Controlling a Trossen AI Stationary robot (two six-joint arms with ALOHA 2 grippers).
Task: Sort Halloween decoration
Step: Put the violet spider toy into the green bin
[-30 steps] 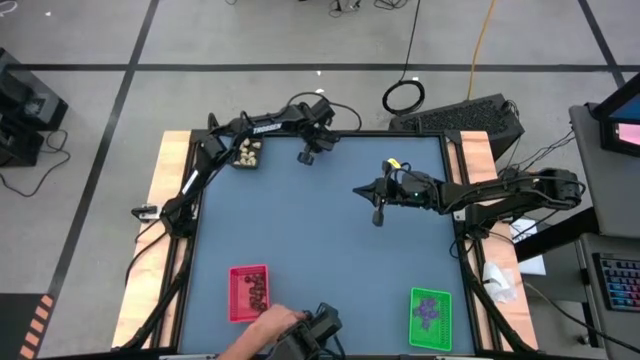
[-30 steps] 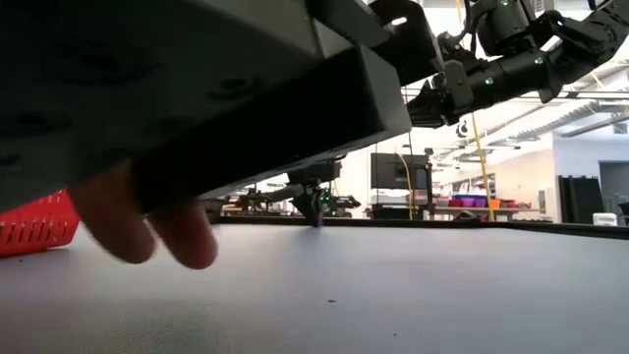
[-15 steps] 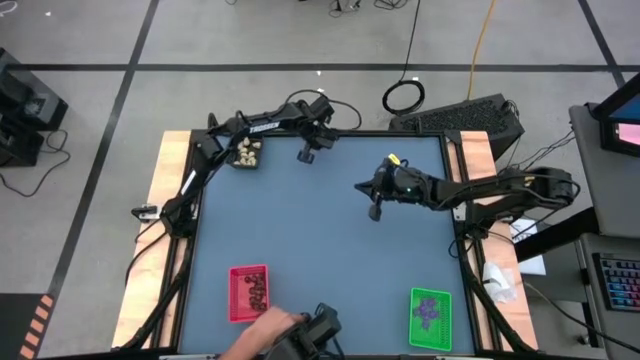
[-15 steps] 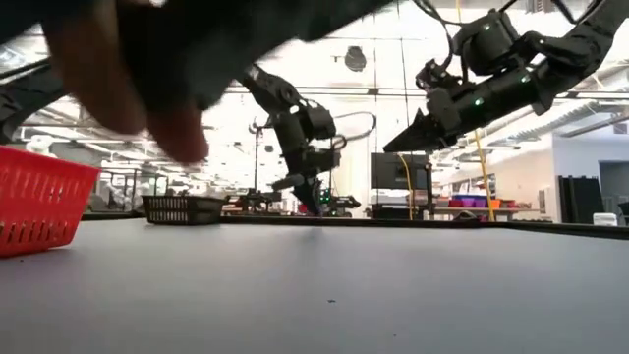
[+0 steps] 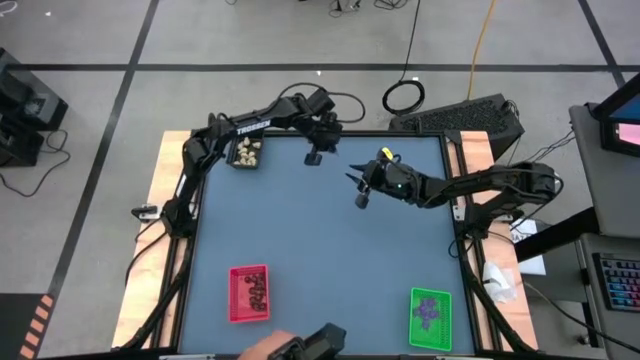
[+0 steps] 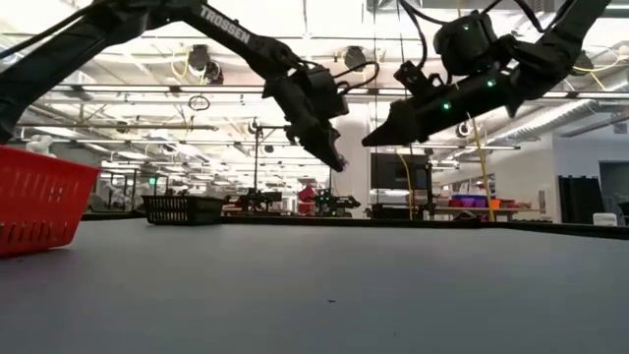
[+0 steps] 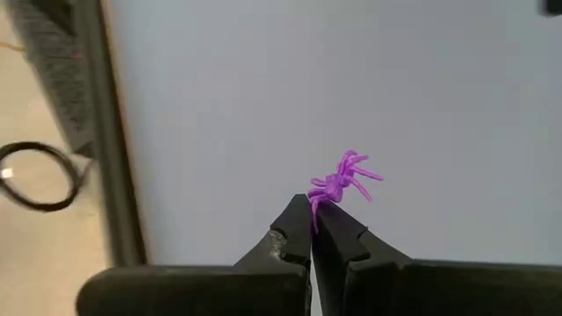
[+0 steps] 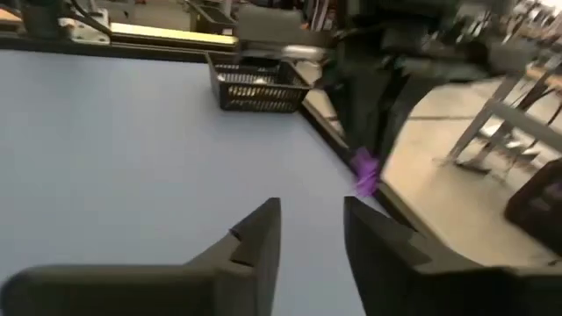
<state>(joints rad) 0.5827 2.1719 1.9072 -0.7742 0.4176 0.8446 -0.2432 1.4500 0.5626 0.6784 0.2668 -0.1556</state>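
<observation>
Now your left gripper (image 7: 310, 230) is clenched on a purple spider (image 7: 341, 183), lifted off the counter (image 5: 320, 250), probably for handover; your right gripper (image 8: 307, 230) faces it, jaws parted.

left hand (image 5: 314, 157) at 12 o'clock, raised off the table, fingers (image 7: 294, 239) pinched together; right hand (image 5: 357, 190) at about 1 o'clock, also raised, fingers (image 8: 255, 237) parted, tips aimed toward the left hand.
</observation>
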